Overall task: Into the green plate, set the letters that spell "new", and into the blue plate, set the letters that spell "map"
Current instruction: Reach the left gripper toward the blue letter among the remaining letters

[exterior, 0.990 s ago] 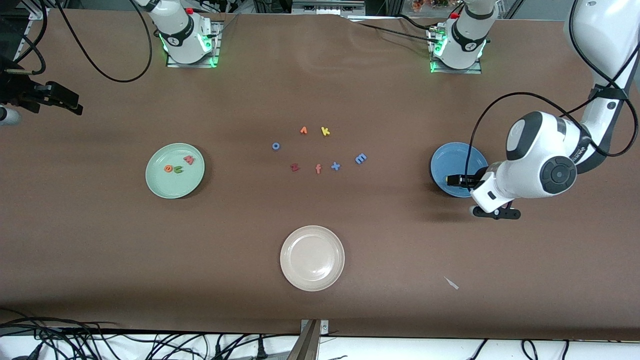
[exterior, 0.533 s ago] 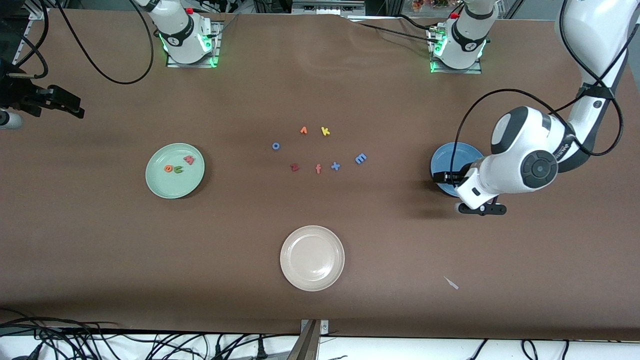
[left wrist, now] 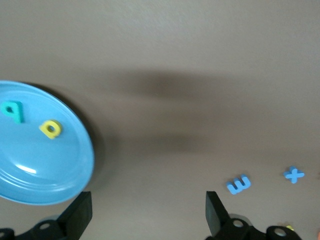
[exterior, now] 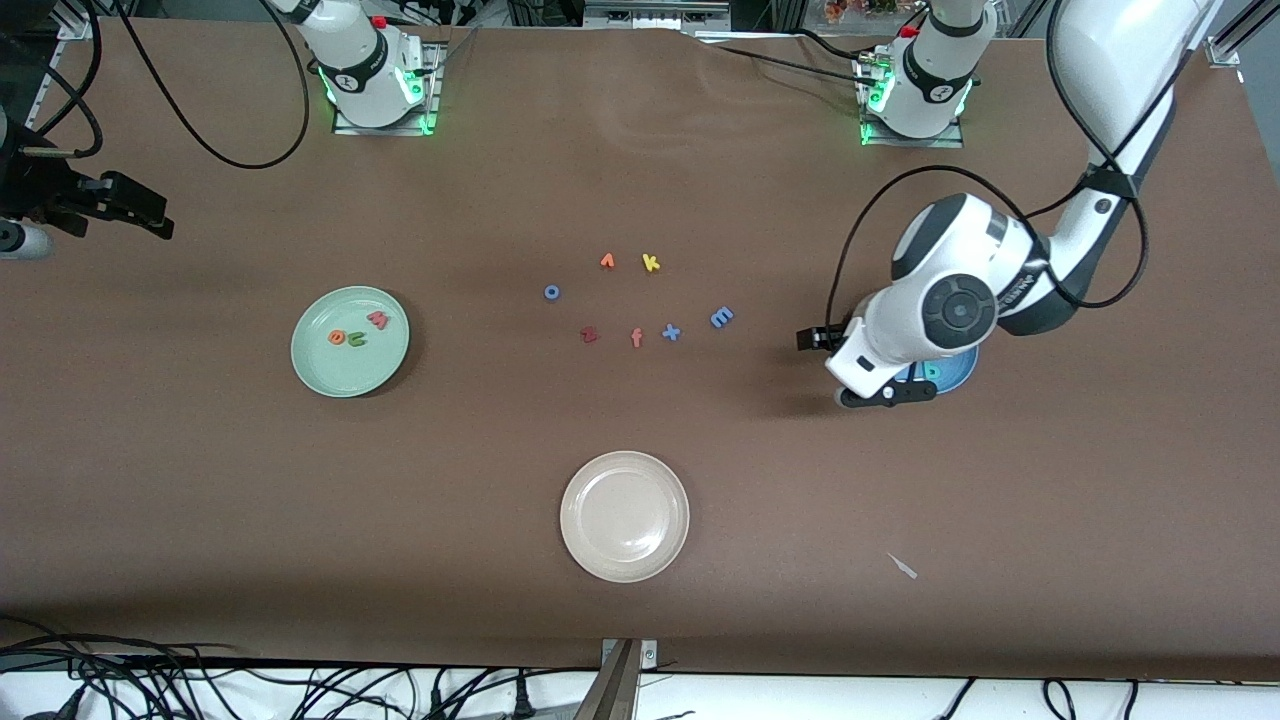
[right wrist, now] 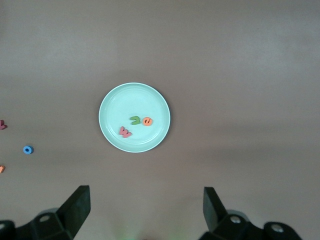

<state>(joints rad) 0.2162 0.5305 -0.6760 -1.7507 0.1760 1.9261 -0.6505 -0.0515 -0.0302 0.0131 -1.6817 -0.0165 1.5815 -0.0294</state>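
— Where had the letters ended up?

— In the round pale mint-green plate point(exterior: 322, 376), at nine o'clock from the loose letters in the front view, lay the olive-green foam "n" point(exterior: 356, 340), the orange foam "e" point(exterior: 337, 337) and the salmon-pink foam "w" point(exterior: 378, 319). The round medium-blue plate point(left wrist: 60, 170), at three o'clock, held the teal-green foam "p" point(left wrist: 12, 111) and the yellow foam "a" point(left wrist: 50, 128). The light-blue foam "m" point(exterior: 721, 317) lay on the brown table point(exterior: 900, 500), between the other loose letters and that plate.

— And the tools?

— The left tool point(left wrist: 145, 217) hung spread wide and empty over the table just beside the blue plate's rim. The right tool point(right wrist: 145, 215), equally wide and empty, waited high at the right arm's end.
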